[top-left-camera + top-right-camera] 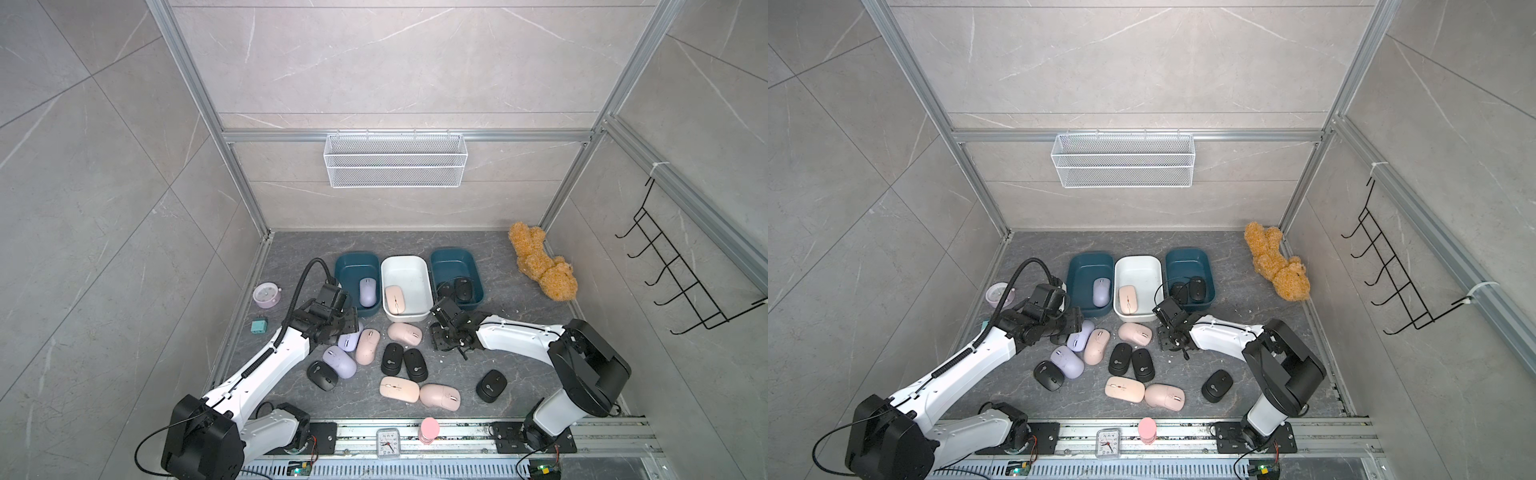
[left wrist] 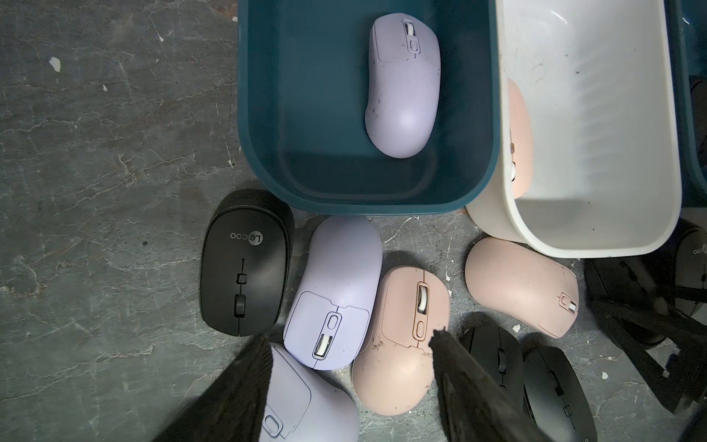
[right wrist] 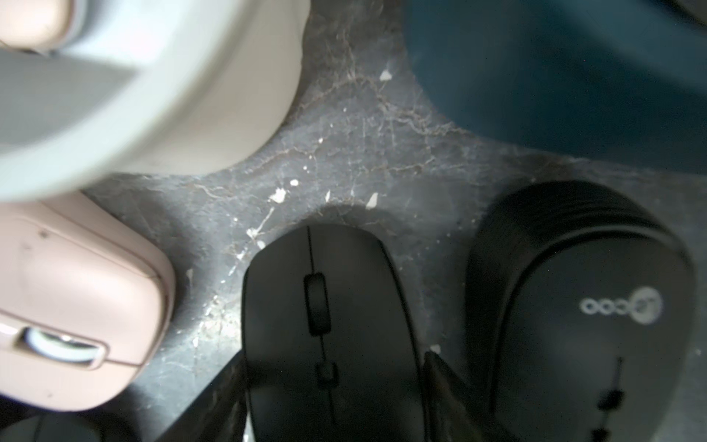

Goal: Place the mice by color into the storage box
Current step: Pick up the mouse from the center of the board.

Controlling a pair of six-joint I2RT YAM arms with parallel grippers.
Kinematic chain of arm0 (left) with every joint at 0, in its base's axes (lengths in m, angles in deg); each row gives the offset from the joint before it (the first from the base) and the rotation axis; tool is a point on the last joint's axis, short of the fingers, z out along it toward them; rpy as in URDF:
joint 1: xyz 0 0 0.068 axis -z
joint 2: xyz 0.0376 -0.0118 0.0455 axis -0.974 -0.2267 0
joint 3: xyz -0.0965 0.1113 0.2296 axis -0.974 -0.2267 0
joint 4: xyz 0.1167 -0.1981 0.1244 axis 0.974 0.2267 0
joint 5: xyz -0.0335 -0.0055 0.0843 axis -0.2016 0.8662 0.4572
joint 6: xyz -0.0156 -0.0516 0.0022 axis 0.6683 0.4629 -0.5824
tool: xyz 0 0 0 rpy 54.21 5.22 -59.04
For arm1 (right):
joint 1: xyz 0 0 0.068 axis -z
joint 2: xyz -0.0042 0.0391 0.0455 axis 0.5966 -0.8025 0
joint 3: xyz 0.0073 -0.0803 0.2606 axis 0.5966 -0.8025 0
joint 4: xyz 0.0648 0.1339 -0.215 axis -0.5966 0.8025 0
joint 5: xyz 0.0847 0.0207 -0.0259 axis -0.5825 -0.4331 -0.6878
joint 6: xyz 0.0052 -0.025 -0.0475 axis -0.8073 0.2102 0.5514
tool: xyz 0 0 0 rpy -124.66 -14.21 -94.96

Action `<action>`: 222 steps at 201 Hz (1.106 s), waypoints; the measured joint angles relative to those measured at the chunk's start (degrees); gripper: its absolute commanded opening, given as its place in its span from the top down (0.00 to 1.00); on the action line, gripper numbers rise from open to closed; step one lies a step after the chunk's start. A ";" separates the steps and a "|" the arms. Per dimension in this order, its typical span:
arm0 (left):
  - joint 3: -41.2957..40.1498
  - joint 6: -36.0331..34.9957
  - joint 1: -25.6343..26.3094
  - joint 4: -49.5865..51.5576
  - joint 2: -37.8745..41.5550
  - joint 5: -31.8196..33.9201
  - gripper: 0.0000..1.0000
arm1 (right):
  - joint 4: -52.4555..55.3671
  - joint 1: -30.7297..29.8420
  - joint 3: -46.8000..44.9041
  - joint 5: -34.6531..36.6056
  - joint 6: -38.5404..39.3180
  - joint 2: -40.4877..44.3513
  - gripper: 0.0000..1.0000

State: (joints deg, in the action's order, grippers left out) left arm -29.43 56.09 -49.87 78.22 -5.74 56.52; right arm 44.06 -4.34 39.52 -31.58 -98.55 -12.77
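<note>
Left pincer open, nothing between its tips. Right pincer straddles a black mouse; possibly gripping, cannot tell.

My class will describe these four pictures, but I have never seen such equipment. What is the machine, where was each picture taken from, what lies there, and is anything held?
These are two robot arms on a rail at the edge of a dark table: the left arm and the right arm. Two pictures look down from overhead, almost identically; the other two come from a camera on each arm's wrist. Three bins stand in a row: one teal bin holds a lavender mouse, the white bin a pink mouse, the second teal bin black mice. Loose mice in all three colours lie in front. The left arm's jaws stand open over them, holding nothing. In the right wrist view a black mouse sits between the jaws; whether it is clamped is unclear.
</note>
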 measured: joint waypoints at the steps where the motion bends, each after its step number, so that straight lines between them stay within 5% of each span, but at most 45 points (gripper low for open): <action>1: 0.00 0.00 0.00 0.00 0.00 0.00 0.31 | 0.02 0.00 0.02 0.04 0.00 -0.07 0.30; 51: 0.00 0.00 0.00 0.02 -0.31 0.00 0.31 | 0.48 -0.07 0.87 0.92 1.09 -1.20 0.32; 88: 0.02 0.00 0.00 0.02 -0.31 0.00 0.31 | 0.39 -0.22 1.40 1.33 1.73 -1.68 0.47; 142: 0.09 0.00 0.00 0.00 -0.31 0.07 0.31 | 0.28 -0.22 0.83 1.51 1.16 -0.96 0.48; 222: 1.36 0.02 0.00 -0.92 -1.75 0.96 0.31 | 7.96 -0.26 1.92 1.27 -0.07 12.59 0.47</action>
State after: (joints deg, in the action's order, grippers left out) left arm -28.07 56.11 -49.87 77.30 -7.49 57.48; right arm 52.02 -4.60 41.44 -30.31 -98.62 -0.18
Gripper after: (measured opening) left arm 0.687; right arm 0.620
